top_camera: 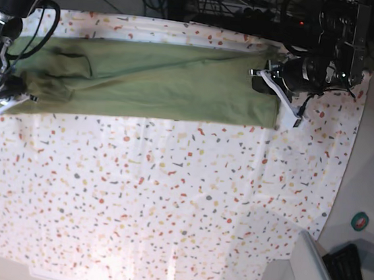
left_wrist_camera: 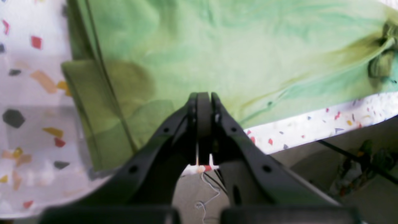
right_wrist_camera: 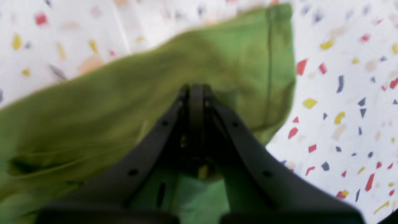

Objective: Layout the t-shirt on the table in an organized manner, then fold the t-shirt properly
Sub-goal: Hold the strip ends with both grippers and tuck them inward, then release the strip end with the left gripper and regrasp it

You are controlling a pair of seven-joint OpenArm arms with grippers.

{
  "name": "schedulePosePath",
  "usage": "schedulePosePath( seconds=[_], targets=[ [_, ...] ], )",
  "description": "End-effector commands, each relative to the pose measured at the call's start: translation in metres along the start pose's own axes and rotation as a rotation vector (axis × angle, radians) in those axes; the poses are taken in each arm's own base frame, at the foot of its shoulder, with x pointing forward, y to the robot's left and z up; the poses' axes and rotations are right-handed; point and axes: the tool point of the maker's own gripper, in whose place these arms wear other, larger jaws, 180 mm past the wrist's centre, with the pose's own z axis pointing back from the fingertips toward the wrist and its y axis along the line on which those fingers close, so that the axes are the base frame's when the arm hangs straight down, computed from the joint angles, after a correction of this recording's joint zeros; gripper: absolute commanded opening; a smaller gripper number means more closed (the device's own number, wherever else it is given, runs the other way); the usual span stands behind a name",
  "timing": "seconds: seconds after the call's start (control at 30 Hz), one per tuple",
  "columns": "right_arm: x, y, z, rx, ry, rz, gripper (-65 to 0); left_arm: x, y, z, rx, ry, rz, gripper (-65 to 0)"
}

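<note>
T-shirt [top_camera: 153, 80] lies as a long olive band along the far edge of the desk [top_camera: 167, 204], and all the near stretch of speckled cloth in front of it carries nothing. From where I stand the garment looks already doubled lengthwise, a narrow strip and not a spread-out shirt; one end reaches the left hand [top_camera: 267, 81], the other the right hand [top_camera: 6, 86].

Seen from its own camera, the left hand [left_wrist_camera: 203, 102] has its jaws pressed together, tips over the green cloth near the desk's edge; I cannot tell whether any cloth is pinched between them. A sleeve-like flap lies folded beside it. The right hand [right_wrist_camera: 196, 93] is likewise closed, over the shirt's end with a stitched hem just beyond; again a grip on the cloth is not clear.

My guess is that laying out is done and one lengthwise fold is made. What seems left: smoothing the bunched, wrinkled end by the right hand, then folding the strip across into a compact packet.
</note>
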Motion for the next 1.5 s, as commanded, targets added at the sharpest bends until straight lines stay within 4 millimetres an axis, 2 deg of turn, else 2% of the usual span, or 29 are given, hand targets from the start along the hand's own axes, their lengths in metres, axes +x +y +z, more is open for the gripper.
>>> schedulePosePath(
  seconds=[0.0, 0.13, 0.23, 0.3, 0.37, 0.5, 0.57, 0.7, 0.83, 0.97, 1.07, 1.2, 1.33, 1.37, 1.47],
  targets=[
    [0.013, -0.018, 0.001, -0.036, -0.042, -0.005, -65.0, 0.011, 0.003, 0.001, -0.001, -0.028, -0.003, -65.0],
    [-0.009, -0.031, -0.013, -0.049, -0.002, -0.015, -65.0, 0.010, 0.020, -0.012, 0.020, -0.037, 0.049, -65.0],
    [-0.023, -0.033, -0.021, -0.047, 0.021, -0.025, -65.0, 0.009, 0.025, -0.017, 0.027, -0.031, 0.066, -65.0],
    [-0.020, -0.032, -0.021, -0.046, 0.008, -0.025, -65.0, 0.012, 0.025, -0.016, 0.025, -0.035, 0.063, -65.0],
    [-0.007, -0.032, -0.015, -0.050, -0.032, -0.018, -65.0, 0.018, 0.020, -0.013, 0.019, -0.054, 0.048, -65.0],
    [0.019, -0.036, 0.014, -0.073, -0.102, 0.031, -65.0, 0.039, 0.001, 0.000, -0.008, -0.123, -0.009, -65.0],
    [0.022, -0.024, 0.023, -0.059, -0.114, 0.035, -65.0, 0.044, -0.001, -0.001, -0.013, -0.132, -0.008, -65.0],
    [0.022, -0.016, 0.031, -0.051, -0.123, 0.038, -65.0, 0.048, -0.012, -0.021, -0.042, -0.092, -0.018, -65.0],
    [0.024, -0.009, 0.034, -0.040, -0.135, 0.027, -65.0, 0.038, -0.022, -0.037, -0.060, -0.026, -0.058, -65.0],
    [0.019, -0.008, 0.034, -0.039, -0.127, 0.033, -65.0, 0.033, -0.007, -0.054, -0.035, 0.033, -0.025, -65.0],
    [0.018, -0.007, 0.034, -0.037, -0.125, 0.034, -65.0, 0.049, -0.003, -0.058, -0.027, 0.025, -0.021, -65.0],
    [0.017, -0.007, 0.034, -0.036, -0.123, 0.033, -65.0, 0.079, -0.008, -0.056, -0.031, -0.018, -0.038, -65.0],
    [0.015, -0.009, 0.034, -0.040, -0.120, 0.029, -65.0, 0.098, -0.016, -0.047, -0.046, -0.068, -0.057, -65.0],
    [0.012, -0.011, 0.034, -0.043, -0.113, 0.030, -65.0, 0.102, -0.022, -0.042, -0.056, -0.088, -0.079, -65.0],
    [0.014, -0.013, 0.040, -0.051, -0.131, 0.039, -65.0, 0.092, -0.038, -0.025, -0.082, -0.128, -0.118, -65.0]
  ],
)
